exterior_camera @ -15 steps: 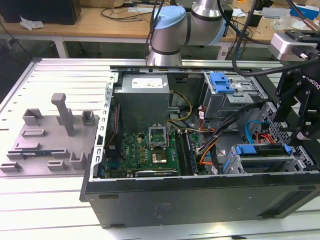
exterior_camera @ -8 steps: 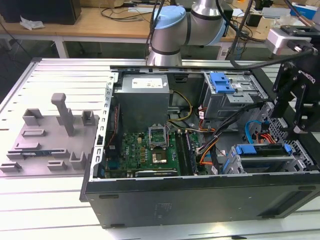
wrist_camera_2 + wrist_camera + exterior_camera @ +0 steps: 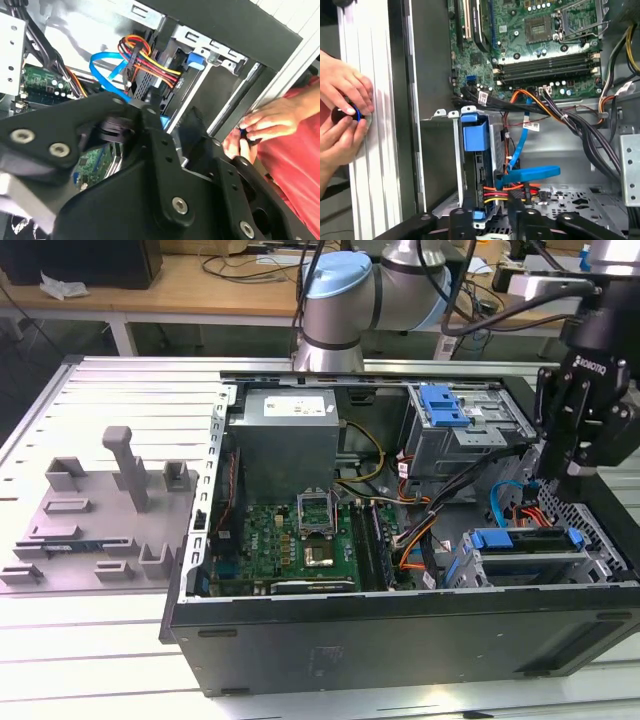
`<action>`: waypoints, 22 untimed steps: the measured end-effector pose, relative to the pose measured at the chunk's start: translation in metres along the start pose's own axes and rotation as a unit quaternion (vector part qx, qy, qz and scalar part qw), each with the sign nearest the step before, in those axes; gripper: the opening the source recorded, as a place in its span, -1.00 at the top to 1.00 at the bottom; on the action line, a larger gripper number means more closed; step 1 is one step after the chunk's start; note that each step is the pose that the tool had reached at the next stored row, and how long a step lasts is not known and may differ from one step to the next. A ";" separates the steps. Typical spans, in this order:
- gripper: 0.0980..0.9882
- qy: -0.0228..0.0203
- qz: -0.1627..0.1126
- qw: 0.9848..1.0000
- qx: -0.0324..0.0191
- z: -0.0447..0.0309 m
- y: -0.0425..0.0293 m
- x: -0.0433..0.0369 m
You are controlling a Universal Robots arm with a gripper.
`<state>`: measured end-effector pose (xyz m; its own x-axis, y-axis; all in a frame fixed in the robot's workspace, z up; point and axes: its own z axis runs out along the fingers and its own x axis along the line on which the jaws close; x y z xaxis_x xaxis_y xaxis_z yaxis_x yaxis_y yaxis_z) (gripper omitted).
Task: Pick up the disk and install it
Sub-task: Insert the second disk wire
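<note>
The disk (image 3: 525, 558) sits in the lower drive cage at the exterior view's right end of the open computer case, silver-grey with its blue carrier frame (image 3: 520, 538) along the top. In the first wrist view the disk (image 3: 492, 145) stands on edge in the cage behind the blue carrier tab (image 3: 474, 136). My black gripper (image 3: 562, 475) hangs just above that cage. Its fingertips (image 3: 461, 220) are spread either side of the disk's cabled end; the gripper (image 3: 490, 220) is open and holds nothing.
A person's hands (image 3: 342, 110) hold a small black round part beside the case wall; a hand and red sleeve (image 3: 270, 125) are close to the gripper. Blue and coloured cables (image 3: 527, 172) cross by the cage. Power-supply box (image 3: 285, 440), motherboard (image 3: 300, 540), upper cage (image 3: 445, 405), grey fixture (image 3: 110, 510).
</note>
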<state>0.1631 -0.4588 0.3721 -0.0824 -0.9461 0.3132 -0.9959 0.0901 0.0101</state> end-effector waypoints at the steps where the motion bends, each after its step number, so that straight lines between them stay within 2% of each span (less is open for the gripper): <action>1: 0.34 0.003 0.000 1.000 0.000 -0.0006 0.0011 -0.0016; 5: 0.34 0.009 0.000 1.000 0.000 -0.0008 0.0084 -0.0040; 10: 0.34 0.009 0.001 1.000 0.000 0.0024 0.0128 -0.0047; 18: 0.34 0.009 0.013 1.000 -0.004 0.0081 0.0115 -0.0053; 20: 0.34 0.009 0.014 1.000 -0.002 0.0086 0.0115 -0.0055; 22: 0.34 0.010 0.015 1.000 0.002 0.0093 0.0115 -0.0058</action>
<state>0.1518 -0.4552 0.3615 -0.1119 -0.9365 0.3324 -0.9931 0.1173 -0.0039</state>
